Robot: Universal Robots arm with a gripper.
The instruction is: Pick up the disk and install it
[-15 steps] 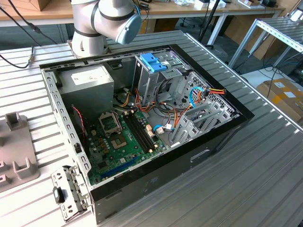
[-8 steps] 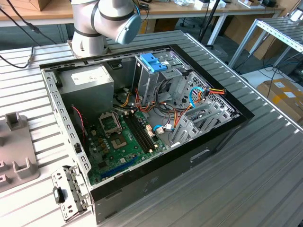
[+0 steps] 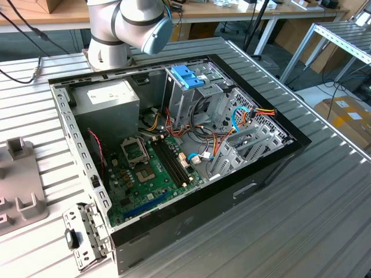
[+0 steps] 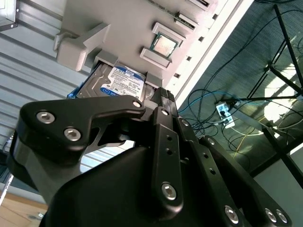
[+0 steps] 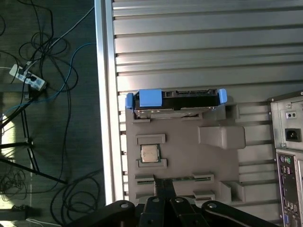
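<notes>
The disk (image 5: pixel 175 100) lies in a slot at one end of a grey holder plate (image 5: pixel 218 161). It has a silver body, a white-and-blue label and a bright blue carrier frame. The second wrist view shows its labelled face (image 4: pixel 118 85) just past my fingertips. My gripper (image 5: pixel 164 182) hangs above the holder plate, apart from the disk, with its black fingers (image 4: pixel 161 109) pressed together and nothing between them. In the exterior view the open computer case (image 3: pixel 272 168) lies on the table, with a blue bracket (image 3: pixel 188 75) on top of its metal drive cage.
A processor chip (image 5: pixel 150 152) sits in another pocket of the holder plate, between the disk and my gripper. The table edge (image 5: pixel 105 94) runs close beside the plate, with cables on the floor beyond. The case's rear panel (image 5: pixel 289 142) stands beside the plate.
</notes>
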